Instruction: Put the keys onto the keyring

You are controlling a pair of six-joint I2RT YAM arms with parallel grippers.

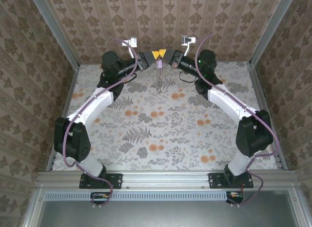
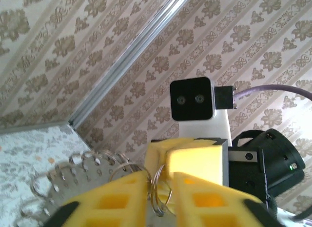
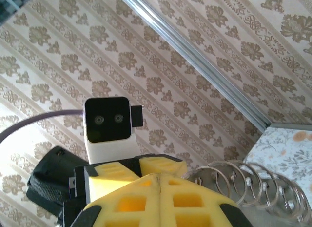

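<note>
Lilac key head (image 1: 160, 65) at top centre of the overhead view, just under the point where the two grippers meet; blade too small to make out. Can't tell whether it is threaded on yet.

Keyring (image 1: 158, 83): thin metal chain hanging straight down from that same point, in the air above the back of the flowered desk (image 1: 146, 134). Lower end looks near the desk top; contact unclear. In the left wrist view its links (image 2: 73, 173) trail off to lower left, and one wire ring sits in the gap between the yellow fingers.

Left gripper (image 2: 161, 180): fingers parted by a narrow gap, ring loose in it, no clamp visible. Right gripper (image 2: 195, 156) faces it nose to nose.

Right gripper (image 3: 159, 180): fingers pressed fully together. Chain links (image 3: 243, 185) emerge at lower right beside them; what sits in the pinch is hidden.

Risks, as I judge them:
- Left fingers apart means the whole weight probably rides on the right pinch. A thin link could slide out, and chain and key would drop to the desk.
- Key is tiny. A swing of the hanging chain could shake it loose if unthreaded.
- Grippers are nearly touching, so any sideways nudge may knock the fingers together and jar the ring.
</note>
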